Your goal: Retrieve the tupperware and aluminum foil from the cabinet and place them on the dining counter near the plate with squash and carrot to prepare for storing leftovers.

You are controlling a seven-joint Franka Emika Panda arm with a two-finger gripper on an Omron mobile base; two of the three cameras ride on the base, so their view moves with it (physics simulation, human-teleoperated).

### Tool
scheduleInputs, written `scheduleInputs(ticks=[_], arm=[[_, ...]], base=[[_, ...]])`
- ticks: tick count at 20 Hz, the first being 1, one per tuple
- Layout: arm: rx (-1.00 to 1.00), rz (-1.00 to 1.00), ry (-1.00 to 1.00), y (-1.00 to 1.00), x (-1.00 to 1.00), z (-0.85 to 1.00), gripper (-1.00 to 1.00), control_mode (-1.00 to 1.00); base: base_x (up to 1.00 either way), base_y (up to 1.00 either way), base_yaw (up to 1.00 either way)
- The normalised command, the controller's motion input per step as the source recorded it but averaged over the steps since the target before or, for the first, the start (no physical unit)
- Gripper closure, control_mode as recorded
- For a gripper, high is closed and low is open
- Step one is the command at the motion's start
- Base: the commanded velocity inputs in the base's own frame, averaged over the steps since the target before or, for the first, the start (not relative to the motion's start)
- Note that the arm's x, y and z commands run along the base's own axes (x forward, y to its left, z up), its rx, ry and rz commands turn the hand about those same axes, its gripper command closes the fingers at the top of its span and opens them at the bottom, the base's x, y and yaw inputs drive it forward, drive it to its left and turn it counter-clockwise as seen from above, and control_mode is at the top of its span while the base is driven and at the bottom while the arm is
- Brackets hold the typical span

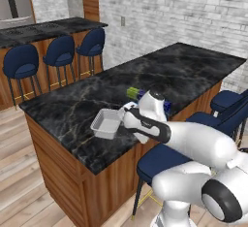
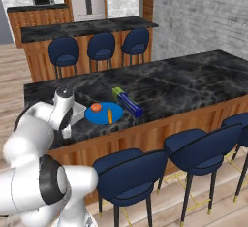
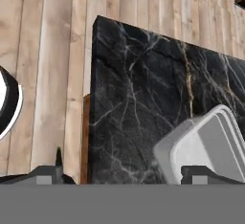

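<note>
Left base view: saw tupperware [image 1: 107, 122] resting on the dark marble tabletop [image 1: 145, 83] at centre frame, just left of the white arm; green-and-blue aluminum foil box [image 1: 134, 93] peeked out just above the arm. Claw hidden behind the wrist, grip impossible to tell.

Right base view: found blue plate [image 2: 103, 114] with squash [image 2: 96, 107] and carrot [image 2: 110, 116] left of centre, foil box just right of it, tupperware mostly hidden behind the arm at left.

Hand view: showed tupperware at lower right over the tabletop's corner, one claw [image 3: 127, 173] fingertip [image 3: 203, 174] across its near rim, the other well apart at lower left.
</note>
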Motion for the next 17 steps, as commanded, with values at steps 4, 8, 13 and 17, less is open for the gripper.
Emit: scheduleInputs(ticks=[4, 8, 13, 17], arm=[[0.00, 0.00, 0.00, -0.65, -0.54, 0.00, -1.00, -1.00], [0.00, 0.00, 0.00, -0.76, -0.45, 0.00, -1.00, -1.00], [0.02, 0.00, -0.01, -0.79, -0.56, 0.00, -1.00, -1.00], [0.11, 0.00, -0.02, -0.93, -0.54, 0.00, -1.00, -1.00]], base=[[0.00, 0.00, 0.00], [0.00, 0.00, 0.00], [0.00, 0.00, 0.00], [0.00, 0.00, 0.00]])
